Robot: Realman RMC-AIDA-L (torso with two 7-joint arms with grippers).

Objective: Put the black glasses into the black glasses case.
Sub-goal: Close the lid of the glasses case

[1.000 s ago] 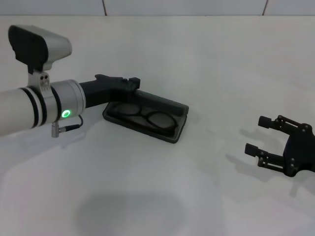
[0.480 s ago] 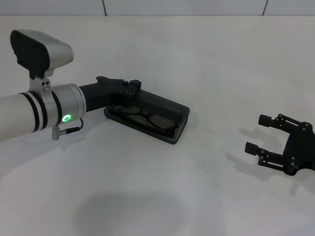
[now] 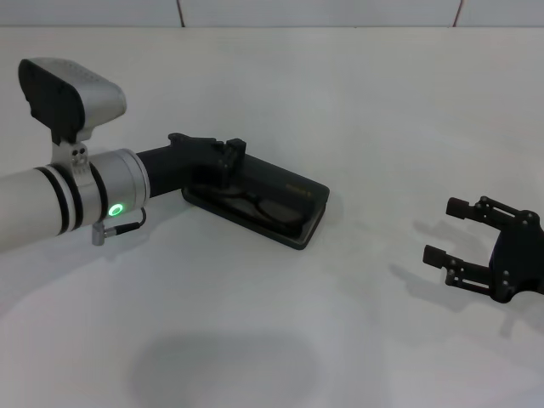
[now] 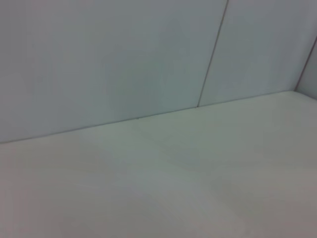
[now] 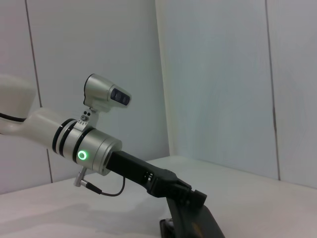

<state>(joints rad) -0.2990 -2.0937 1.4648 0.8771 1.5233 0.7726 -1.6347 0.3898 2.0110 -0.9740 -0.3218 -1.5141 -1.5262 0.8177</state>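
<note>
Closing the lid is the step in hand, judging by the scene: the black glasses [image 3: 259, 206] already lie inside the black glasses case [image 3: 293, 228], left of centre in the head view, with the lid tilted low over them but not yet shut. The left gripper [image 3: 228, 154] reaches in from the left edge of the frame and sits at the lid's upper-left end; its jaws are nearly together, closed on the lid. The right gripper [image 3: 457, 231] hangs idle at the lower right, well apart from the case, jaws spread and empty. The next move probably calls for pressing the lid down until it seats, without shoving the case along the table [image 3: 357, 110]. The table is plain white and matte. Pale panelled walls [image 5: 213, 74] with thin vertical seams stand behind it.
</note>
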